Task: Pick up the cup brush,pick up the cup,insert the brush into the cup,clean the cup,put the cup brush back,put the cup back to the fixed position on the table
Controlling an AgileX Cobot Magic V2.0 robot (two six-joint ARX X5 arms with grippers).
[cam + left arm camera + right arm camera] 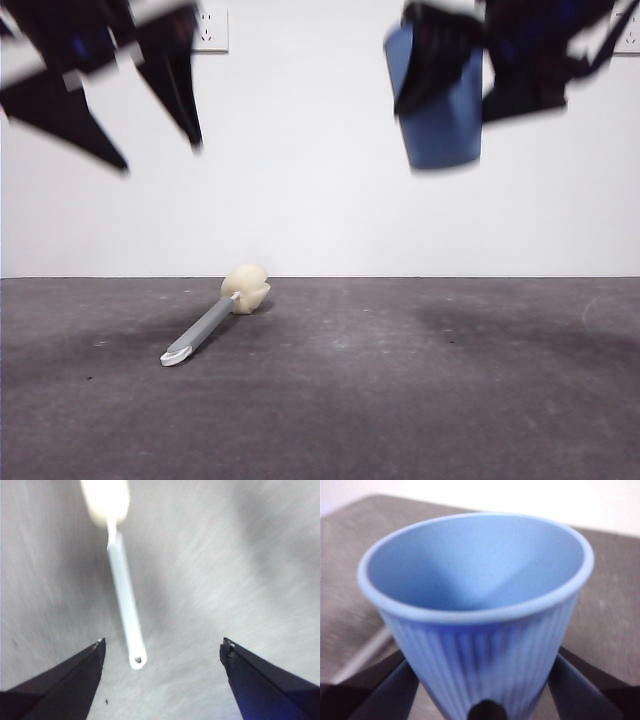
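The cup brush (212, 320) lies flat on the table (420, 400), its cream sponge head toward the back wall and its white tip toward me. My left gripper (160, 150) hangs high at the upper left, open and empty; in the left wrist view (162, 647) the brush handle (125, 600) lies on the table below, between the spread jaws. My right gripper (470, 75) is shut on the blue ribbed cup (440, 110) and holds it high at the upper right. In the right wrist view the cup (480, 645) sits between the jaws, its inside empty.
A white wall runs behind the table, with a socket (210, 28) at the upper left and another (628, 35) at the upper right edge.
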